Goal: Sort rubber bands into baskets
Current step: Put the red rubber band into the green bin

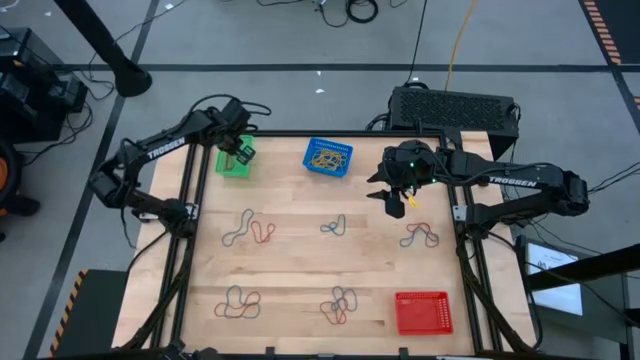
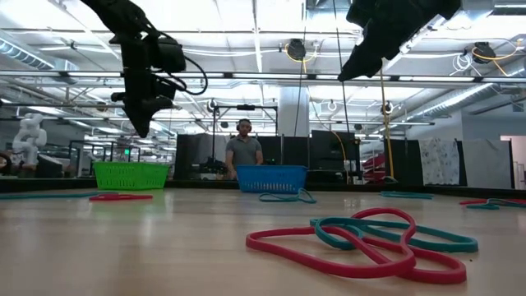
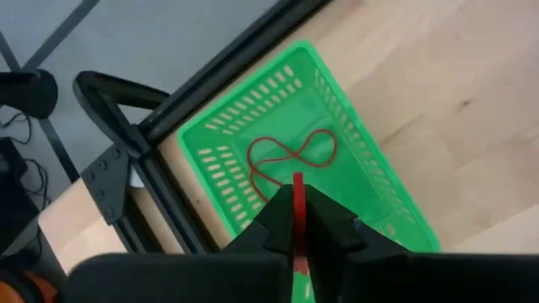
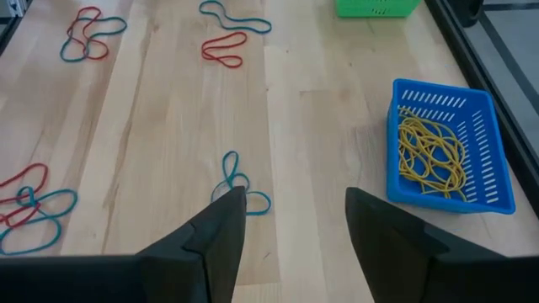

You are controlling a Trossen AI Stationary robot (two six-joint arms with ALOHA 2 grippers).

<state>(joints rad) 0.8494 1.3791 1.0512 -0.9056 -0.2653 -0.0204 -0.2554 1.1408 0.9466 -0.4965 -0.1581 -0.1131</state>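
Above the green plastic mesh basket [image 3: 312,160] at the table's far left hangs the left gripper [image 3: 296,220], fingers nearly together on a thin red rubber band [image 3: 297,210] — another red loop [image 3: 290,158] lies inside. Near the blue mesh basket [image 4: 488,143] of yellow bands [image 4: 429,151], the right gripper [image 4: 295,215] hovers, fingers wide, empty — the red mesh basket [image 1: 422,312] sits near the front right corner.

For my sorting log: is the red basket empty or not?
Empty: the red basket shows only bare mesh in the high view, no rubber bands inside.
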